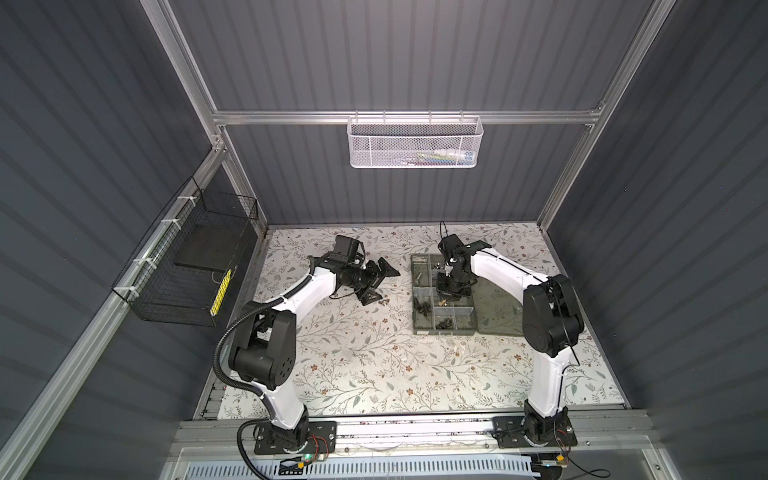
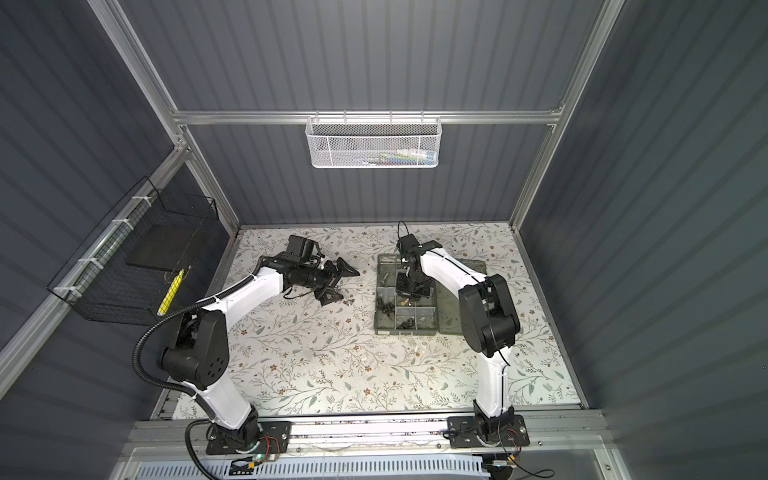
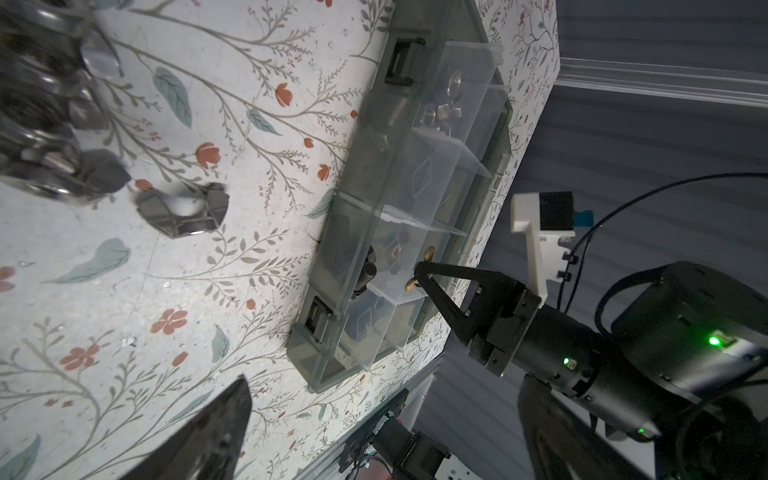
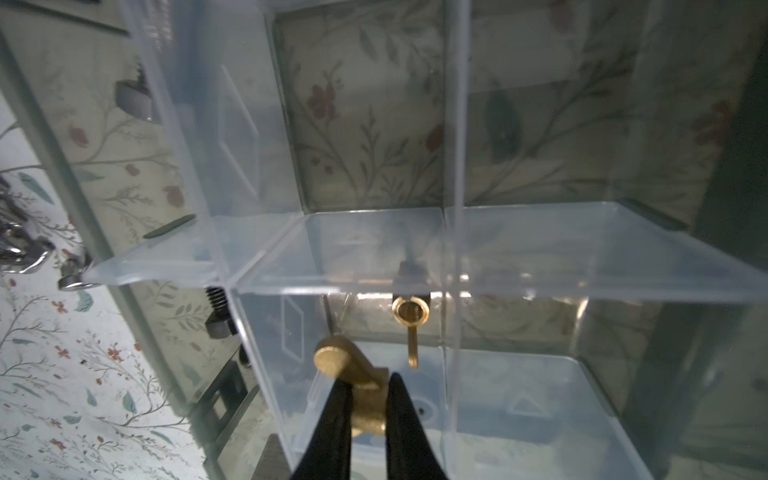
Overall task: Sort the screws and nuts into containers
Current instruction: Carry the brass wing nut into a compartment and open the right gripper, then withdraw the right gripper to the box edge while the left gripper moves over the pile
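Observation:
The smoky grey-green organiser box (image 1: 420, 329) (image 2: 381, 329) lies open right of the table's middle, with black screws (image 1: 422, 308) and silver nuts (image 3: 440, 112) in its containers. My right gripper (image 1: 446, 296) (image 2: 409, 296) (image 4: 368, 390) points down into a middle compartment, shut on a brass wing nut (image 4: 353, 370) (image 3: 429, 252). A second brass piece (image 4: 409, 311) sits deeper in that compartment. My left gripper (image 1: 384, 284) (image 2: 343, 284) (image 3: 384, 378) hovers tilted above the table left of the box, open and empty. A silver hex nut (image 3: 183, 210) (image 1: 384, 302) rests on the table beside it, near blurred shiny pieces (image 3: 41, 124).
The box's lid (image 1: 498, 307) lies flat to the right, under the right arm. A white mesh basket (image 1: 413, 141) hangs on the back rail. A black wire basket (image 1: 191, 266) hangs on the left wall. The table has a floral cover (image 1: 374, 365).

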You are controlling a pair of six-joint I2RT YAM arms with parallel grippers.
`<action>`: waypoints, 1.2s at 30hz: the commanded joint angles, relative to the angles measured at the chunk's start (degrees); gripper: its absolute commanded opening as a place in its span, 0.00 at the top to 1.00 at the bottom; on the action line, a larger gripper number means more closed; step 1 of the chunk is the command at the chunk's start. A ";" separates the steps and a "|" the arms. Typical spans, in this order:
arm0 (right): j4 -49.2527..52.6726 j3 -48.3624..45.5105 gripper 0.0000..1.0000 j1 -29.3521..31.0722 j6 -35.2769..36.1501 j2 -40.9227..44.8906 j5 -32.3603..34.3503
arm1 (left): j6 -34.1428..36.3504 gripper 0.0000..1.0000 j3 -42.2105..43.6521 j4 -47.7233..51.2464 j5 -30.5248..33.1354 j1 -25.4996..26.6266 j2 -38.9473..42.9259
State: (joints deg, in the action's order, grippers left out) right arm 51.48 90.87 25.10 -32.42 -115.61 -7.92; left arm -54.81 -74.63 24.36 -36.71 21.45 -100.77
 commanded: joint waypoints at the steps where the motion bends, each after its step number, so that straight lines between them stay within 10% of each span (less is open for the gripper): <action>1: 0.32 2.81 0.77 -0.31 1.15 -0.72 -0.52 | 5.28 0.00 -4.61 8.09 1.54 0.34 -2.31; 15: 1.23 3.37 0.51 0.05 1.80 3.97 -0.52 | 18.74 0.03 -18.72 26.22 7.27 0.15 -12.40; 26: -4.14 -6.17 0.01 2.03 -3.13 16.05 -1.96 | 32.58 0.21 -26.63 30.12 12.73 1.74 -20.53; 36: -5.05 -12.37 0.01 2.64 -4.53 21.81 -1.90 | 44.51 0.32 -29.72 29.26 17.09 4.06 -25.94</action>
State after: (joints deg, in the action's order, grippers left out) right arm 46.65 79.44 27.49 -35.86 -95.35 -9.85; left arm -16.60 -102.63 51.86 -21.65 24.51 -125.38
